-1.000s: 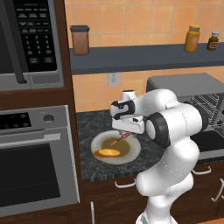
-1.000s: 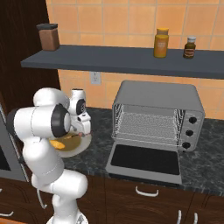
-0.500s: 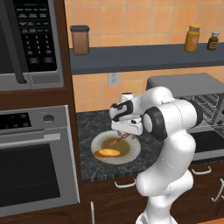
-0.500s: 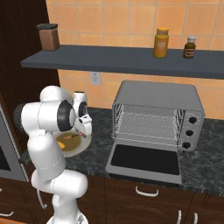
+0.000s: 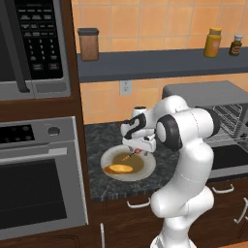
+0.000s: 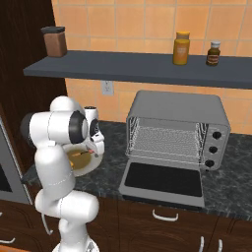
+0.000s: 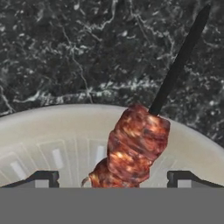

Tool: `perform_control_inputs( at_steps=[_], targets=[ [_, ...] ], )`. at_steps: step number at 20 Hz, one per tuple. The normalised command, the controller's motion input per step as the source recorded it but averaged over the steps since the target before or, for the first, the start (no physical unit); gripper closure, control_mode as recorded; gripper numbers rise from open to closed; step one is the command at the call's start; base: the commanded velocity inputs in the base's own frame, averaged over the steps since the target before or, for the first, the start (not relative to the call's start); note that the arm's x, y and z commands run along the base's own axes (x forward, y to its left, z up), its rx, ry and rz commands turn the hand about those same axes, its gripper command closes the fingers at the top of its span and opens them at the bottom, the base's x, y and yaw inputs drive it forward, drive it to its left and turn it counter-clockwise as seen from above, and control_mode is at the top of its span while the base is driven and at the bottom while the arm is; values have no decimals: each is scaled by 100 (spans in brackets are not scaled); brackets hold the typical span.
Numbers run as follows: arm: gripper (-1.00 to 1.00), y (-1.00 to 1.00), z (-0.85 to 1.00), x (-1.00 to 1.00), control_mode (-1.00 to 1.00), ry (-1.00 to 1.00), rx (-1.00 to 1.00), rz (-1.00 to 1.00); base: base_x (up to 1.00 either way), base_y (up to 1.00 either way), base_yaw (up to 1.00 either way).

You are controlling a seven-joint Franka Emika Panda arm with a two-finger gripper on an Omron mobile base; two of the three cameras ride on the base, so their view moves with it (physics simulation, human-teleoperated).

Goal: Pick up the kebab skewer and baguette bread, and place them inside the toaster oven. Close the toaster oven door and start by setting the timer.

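I see the gripper spread open low over the white plate, a fingertip on either side of the kebab skewer, gripping nothing. The skewer lies on the plate with its dark stick reaching past the rim. The baguette bread sits on the plate's near left. The toaster oven stands to the right, its door folded down open.

Setting: a rendered home kitchen. I face a dark speckled stone desk with wooden cabinets below, orange tiled wall behind. Built-in steel oven and black-panel microwave to my left; toaster oven on the desk; shelf carrying jars.
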Motion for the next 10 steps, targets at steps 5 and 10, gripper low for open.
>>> perform_control_inputs(
  at_steps=[5,10],
  targets=[
    [-100,0,-8,0,-100,0,0,0,0,0,0],
    [100,0,0,0,-100,0,0,0,0,0,0]
  ],
)
